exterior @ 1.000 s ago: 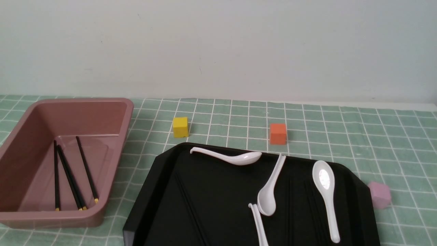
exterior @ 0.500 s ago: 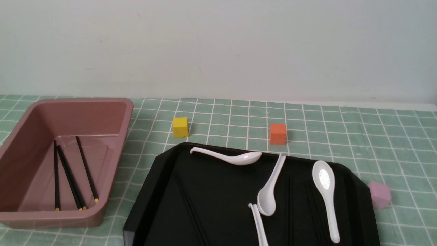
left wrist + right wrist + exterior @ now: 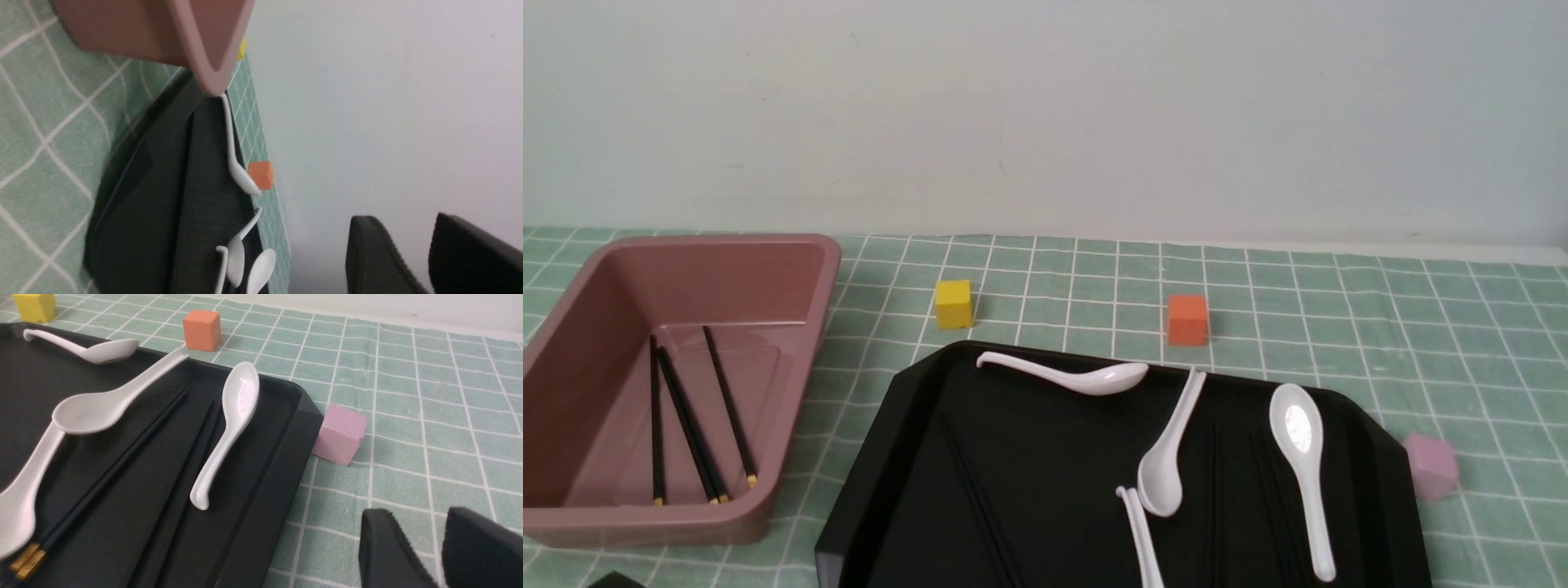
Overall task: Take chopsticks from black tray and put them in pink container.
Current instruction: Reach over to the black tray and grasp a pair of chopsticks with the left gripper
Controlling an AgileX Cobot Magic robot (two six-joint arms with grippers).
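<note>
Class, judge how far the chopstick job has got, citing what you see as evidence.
Partly done. Already done: several black chopsticks lie inside the pink container. In hand: nothing; the left gripper and right gripper show no chopstick between their fingers. Left: more chopsticks remain among the white spoons in the black tray, so the job is unfinished.

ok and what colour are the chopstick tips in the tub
Yellow-gold, on otherwise black chopsticks; the front view shows it best.

Plain pale wall [image 3: 1045, 114] in bkgd, green cloth [image 3: 1339, 327] w/ white grid lines
</note>
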